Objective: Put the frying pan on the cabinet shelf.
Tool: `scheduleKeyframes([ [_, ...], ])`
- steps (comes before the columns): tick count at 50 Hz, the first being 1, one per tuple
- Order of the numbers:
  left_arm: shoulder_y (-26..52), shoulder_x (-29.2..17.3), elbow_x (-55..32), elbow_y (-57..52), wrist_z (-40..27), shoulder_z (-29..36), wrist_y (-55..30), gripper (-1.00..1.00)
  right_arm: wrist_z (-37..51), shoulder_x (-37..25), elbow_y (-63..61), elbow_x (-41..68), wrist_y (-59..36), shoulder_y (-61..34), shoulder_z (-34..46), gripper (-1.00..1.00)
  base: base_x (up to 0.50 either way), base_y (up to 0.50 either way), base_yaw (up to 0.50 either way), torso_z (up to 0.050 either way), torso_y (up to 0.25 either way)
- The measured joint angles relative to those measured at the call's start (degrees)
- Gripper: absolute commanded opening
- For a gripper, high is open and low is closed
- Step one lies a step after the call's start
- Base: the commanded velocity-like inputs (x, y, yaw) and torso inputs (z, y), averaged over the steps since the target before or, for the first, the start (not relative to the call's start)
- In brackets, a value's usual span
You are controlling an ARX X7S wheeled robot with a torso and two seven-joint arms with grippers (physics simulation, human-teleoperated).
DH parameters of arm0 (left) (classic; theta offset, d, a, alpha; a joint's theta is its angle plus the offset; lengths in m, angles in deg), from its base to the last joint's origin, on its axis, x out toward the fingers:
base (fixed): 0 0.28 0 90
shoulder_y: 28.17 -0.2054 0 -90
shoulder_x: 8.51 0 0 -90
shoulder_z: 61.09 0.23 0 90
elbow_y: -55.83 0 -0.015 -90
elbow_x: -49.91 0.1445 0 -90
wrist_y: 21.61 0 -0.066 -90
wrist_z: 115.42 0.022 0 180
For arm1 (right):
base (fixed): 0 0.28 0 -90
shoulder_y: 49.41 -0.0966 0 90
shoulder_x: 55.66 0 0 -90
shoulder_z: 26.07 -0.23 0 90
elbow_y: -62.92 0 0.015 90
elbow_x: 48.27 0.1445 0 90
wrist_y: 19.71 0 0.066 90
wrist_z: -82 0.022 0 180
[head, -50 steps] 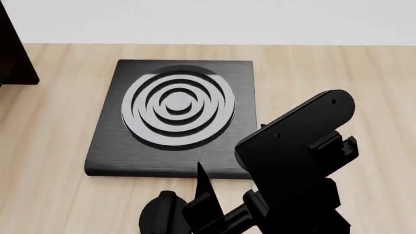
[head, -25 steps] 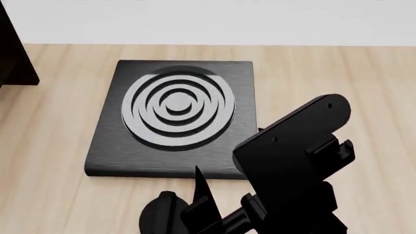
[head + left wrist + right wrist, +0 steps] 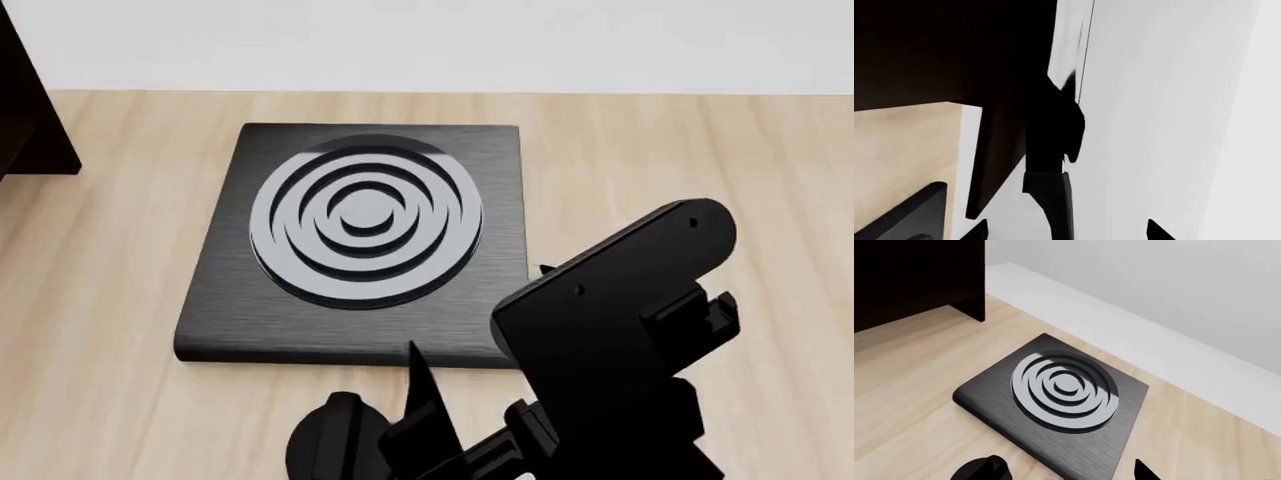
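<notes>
The left end effector (image 3: pixel 1066 231) is spread: in the left wrist view only its two black fingertips (image 3: pixel 978 229) show, well apart. The frying pan (image 3: pixel 1054 135) stands between them but ahead, a black shape seen edge-on, its short handle pointing back toward the tips without touching either. It lies against the edge of the dark cabinet (image 3: pixel 927 50); whether it rests on a shelf board I cannot tell.

The right end effector (image 3: pixel 1061 472) is also spread, with nothing between its tips, above the pale wooden counter (image 3: pixel 107 400). Beyond it a square black hob plate (image 3: pixel 360 240) with grey concentric rings lies flat on the counter. A plain white wall (image 3: pixel 427 40) runs behind.
</notes>
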Motion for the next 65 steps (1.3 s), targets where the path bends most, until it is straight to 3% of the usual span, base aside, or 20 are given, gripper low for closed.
scheduleKeyframes([
  [31, -5.53, 2.36, -3.36, -16.56, -13.23, 1.67, -2.76, 1.0, 0.8, -1.43, -0.61, 0.91, 1.68, 1.29, -0.57, 1.0, 0.0, 0.0, 0.0, 0.0, 0.0],
  [48, -15.55, 6.12, -2.15, -24.57, -8.19, 4.07, -8.21, 1.0, 1.71, -1.52, -1.53, 0.34, 4.69, 4.61, -2.23, 1.0, 0.0, 0.0, 0.0, 0.0, 0.0],
  [65, -28.12, 5.74, 15.63, -36.23, 2.44, 13.34, -21.28, 1.0, 5.28, -0.36, -5.07, -1.96, 12.04, 12.61, -7.94, 1.0, 0.0, 0.0, 0.0, 0.0, 0.0],
])
